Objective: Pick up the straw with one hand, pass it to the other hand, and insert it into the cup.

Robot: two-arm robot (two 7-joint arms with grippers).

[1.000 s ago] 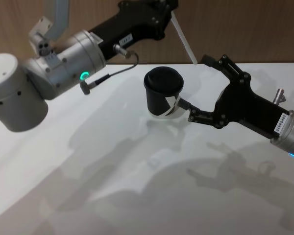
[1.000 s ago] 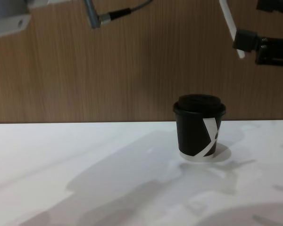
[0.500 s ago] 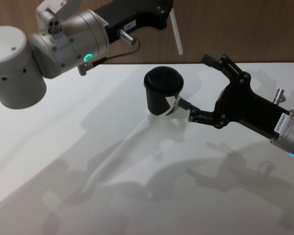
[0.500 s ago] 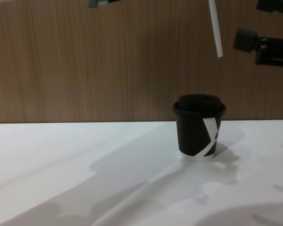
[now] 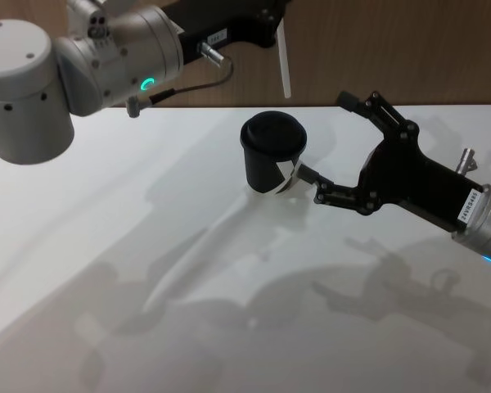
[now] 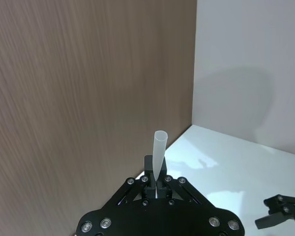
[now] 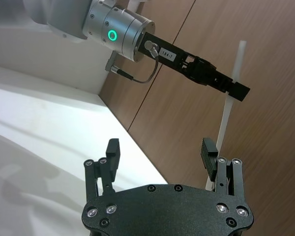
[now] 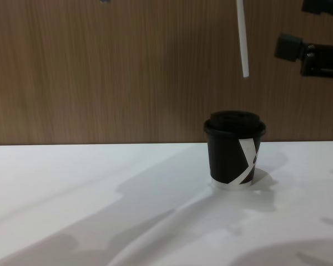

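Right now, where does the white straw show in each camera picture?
Head view: straw hanging from the left gripper, above the cup.
Left wrist view: straw clamped in that gripper.
Right wrist view: straw beyond the right gripper.
Chest view: straw high above the cup.
Shared landmark: wooden wall behind.

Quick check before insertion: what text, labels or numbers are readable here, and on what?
"184-7", as best it reads: white label on the left tool.
Sticker on the right tool: too small to read.
Cup and straw: no text.
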